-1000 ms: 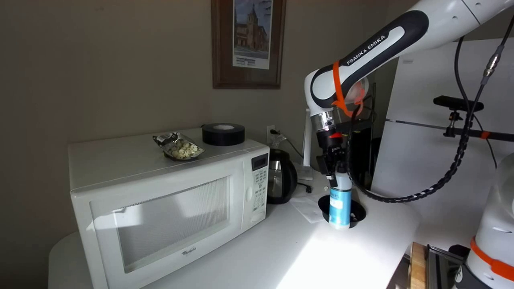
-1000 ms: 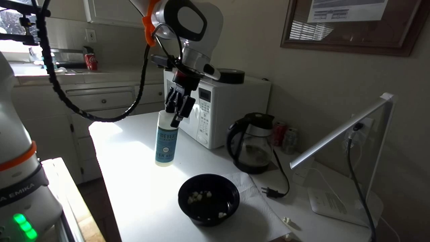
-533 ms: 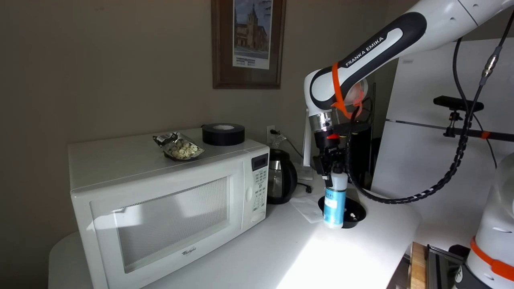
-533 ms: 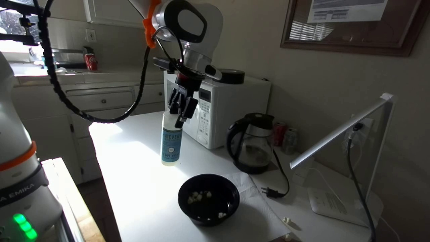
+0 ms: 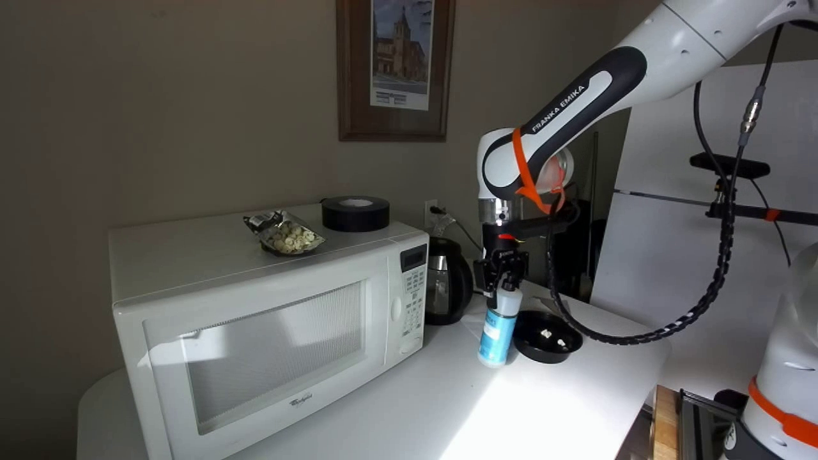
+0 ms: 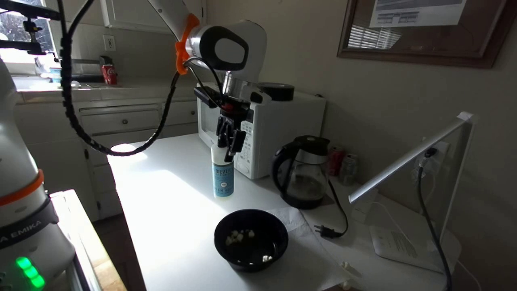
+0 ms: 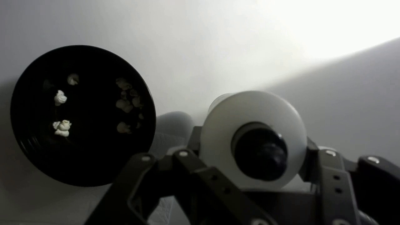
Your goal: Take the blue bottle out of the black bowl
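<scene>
The blue-labelled bottle [image 5: 496,338] is outside the bowl, beside it on the microwave side, tilted slightly in this exterior view. It also shows in an exterior view [image 6: 223,180] with its lettering facing the camera. My gripper [image 7: 253,150] is shut on its pale shoulder, with fingers on both sides of the black cap. I cannot tell whether the bottle's base touches the table. The black bowl [image 5: 548,351] stands on the table, also seen in an exterior view [image 6: 260,236] and at left in the wrist view [image 7: 93,159]. It holds several popcorn pieces.
A white microwave [image 5: 255,358] with black tape [image 5: 355,216] and a snack bag [image 5: 287,236] on top stands beside the bottle. A kettle [image 6: 305,178], a paper towel [image 6: 299,226], a plug [image 6: 329,232] and a lamp [image 6: 408,161] are around the bowl.
The arm has lowered and carried the bottle toward the microwave, away from the bowl. The bottle no longer overlaps the bowl in the exterior views. The grip is unchanged.
</scene>
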You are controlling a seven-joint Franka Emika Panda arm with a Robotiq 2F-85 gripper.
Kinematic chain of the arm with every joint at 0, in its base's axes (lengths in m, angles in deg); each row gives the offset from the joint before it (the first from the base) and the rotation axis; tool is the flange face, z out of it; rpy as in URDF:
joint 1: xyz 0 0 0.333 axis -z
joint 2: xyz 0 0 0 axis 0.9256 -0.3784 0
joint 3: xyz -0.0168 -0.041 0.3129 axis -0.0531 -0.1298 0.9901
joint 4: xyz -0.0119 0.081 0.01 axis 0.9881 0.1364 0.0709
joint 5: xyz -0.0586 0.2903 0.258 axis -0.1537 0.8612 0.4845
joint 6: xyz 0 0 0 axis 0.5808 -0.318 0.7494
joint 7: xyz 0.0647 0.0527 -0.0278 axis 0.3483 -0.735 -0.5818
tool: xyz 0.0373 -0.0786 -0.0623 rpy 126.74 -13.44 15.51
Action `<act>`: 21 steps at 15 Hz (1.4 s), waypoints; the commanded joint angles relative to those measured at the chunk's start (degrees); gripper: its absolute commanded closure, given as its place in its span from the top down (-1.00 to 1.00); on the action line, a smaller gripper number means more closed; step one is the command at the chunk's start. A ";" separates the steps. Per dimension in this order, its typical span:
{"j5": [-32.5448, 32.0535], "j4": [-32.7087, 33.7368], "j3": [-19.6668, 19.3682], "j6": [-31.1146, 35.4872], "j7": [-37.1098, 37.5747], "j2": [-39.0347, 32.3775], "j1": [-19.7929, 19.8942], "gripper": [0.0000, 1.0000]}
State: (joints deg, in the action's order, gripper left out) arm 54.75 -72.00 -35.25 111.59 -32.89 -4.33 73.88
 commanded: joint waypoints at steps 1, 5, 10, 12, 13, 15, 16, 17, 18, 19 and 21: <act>-0.74 1.70 -0.05 1.77 4.02 -4.49 -0.11 -0.15; -0.45 3.29 -0.23 0.47 5.17 -7.22 -0.33 0.84; 0.16 1.66 -0.73 -2.75 2.57 -2.69 0.04 1.00; -0.61 -0.92 -1.02 -4.89 1.71 2.88 0.29 1.00; -0.40 -2.76 -1.10 -6.51 -1.75 6.80 0.36 0.99; -1.68 -5.17 -1.41 -8.41 -5.72 12.85 0.52 0.98; -2.08 -6.43 -1.58 -7.57 -6.71 15.99 0.72 1.00; -2.67 -8.14 -1.72 -4.86 -7.79 19.34 0.95 1.00; -4.21 -9.45 -1.63 -5.24 -9.37 22.74 1.09 1.00; -5.61 -10.93 -1.38 -5.57 -10.73 26.09 1.08 1.00; -3.79 -6.13 -1.46 -7.14 -8.33 20.09 0.92 1.00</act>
State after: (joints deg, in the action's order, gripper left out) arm 50.95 -78.21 -36.71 104.54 -41.19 15.82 74.78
